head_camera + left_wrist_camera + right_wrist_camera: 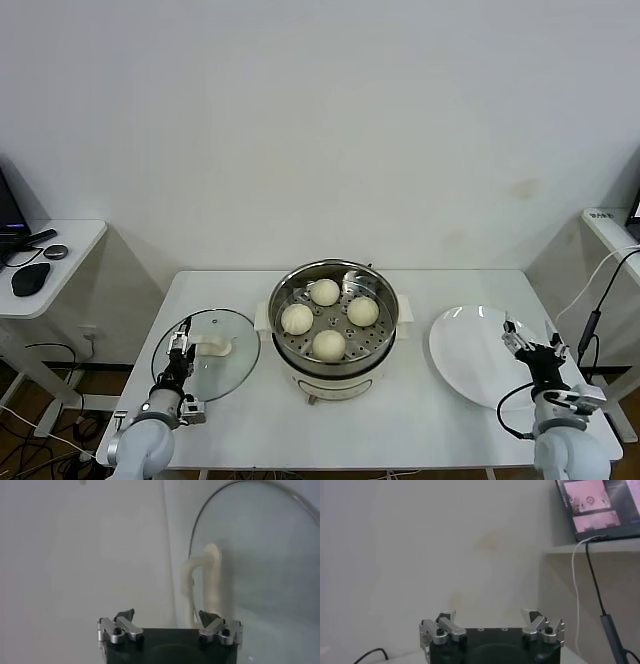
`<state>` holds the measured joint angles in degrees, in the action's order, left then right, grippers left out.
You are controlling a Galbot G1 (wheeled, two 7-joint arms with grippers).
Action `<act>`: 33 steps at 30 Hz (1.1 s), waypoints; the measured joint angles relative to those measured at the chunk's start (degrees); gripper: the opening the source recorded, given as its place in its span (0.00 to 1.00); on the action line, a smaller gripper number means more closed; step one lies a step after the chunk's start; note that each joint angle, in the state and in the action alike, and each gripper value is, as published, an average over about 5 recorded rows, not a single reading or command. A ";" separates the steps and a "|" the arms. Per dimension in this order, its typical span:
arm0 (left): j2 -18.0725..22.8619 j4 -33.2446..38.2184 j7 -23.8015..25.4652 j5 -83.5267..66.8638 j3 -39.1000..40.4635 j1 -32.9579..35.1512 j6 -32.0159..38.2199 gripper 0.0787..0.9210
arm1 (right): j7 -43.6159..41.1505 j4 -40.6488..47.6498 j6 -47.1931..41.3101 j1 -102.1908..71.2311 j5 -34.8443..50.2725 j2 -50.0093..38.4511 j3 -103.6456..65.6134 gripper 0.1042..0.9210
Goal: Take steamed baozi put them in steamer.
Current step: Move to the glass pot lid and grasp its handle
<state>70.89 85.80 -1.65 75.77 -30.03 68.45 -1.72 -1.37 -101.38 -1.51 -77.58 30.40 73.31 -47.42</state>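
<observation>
All four steamed baozi (324,318) sit inside the steamer (333,328) at bench (400,420) centre — well apart from both grippers. Left gripper (180,343) over the glass lid (206,354), fingers wide; right gripper (527,343) at the white plate (472,352) edge — fingers wide, empty.

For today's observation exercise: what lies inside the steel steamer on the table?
Inside the steamer, four baozi sit apart on the perforated tray, uncovered; the glass lid lies on the table beside it. Whatever is beneath the tray cannot be seen.
</observation>
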 measured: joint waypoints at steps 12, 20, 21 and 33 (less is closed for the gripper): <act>0.75 -3.63 -0.96 -0.59 0.56 -3.17 1.26 0.88 | 0.33 -1.76 0.04 -1.30 -0.56 0.42 -0.46 0.88; 0.89 -7.31 -3.79 -1.04 0.74 -5.86 2.50 0.88 | 0.40 -2.17 0.35 -2.30 -1.24 0.69 -0.77 0.88; 1.04 -7.80 -4.21 -1.13 0.70 -6.17 2.58 0.88 | 0.41 -2.19 0.37 -2.37 -1.30 0.70 -0.81 0.88; 2.20 -14.86 -9.54 -4.25 0.18 -8.74 5.05 0.72 | 0.59 -2.34 0.41 -2.78 -2.09 0.87 -0.87 0.88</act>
<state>73.09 70.94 -11.19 71.52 -29.86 59.71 3.33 -0.78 -103.71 -1.09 -80.36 28.30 74.18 -48.30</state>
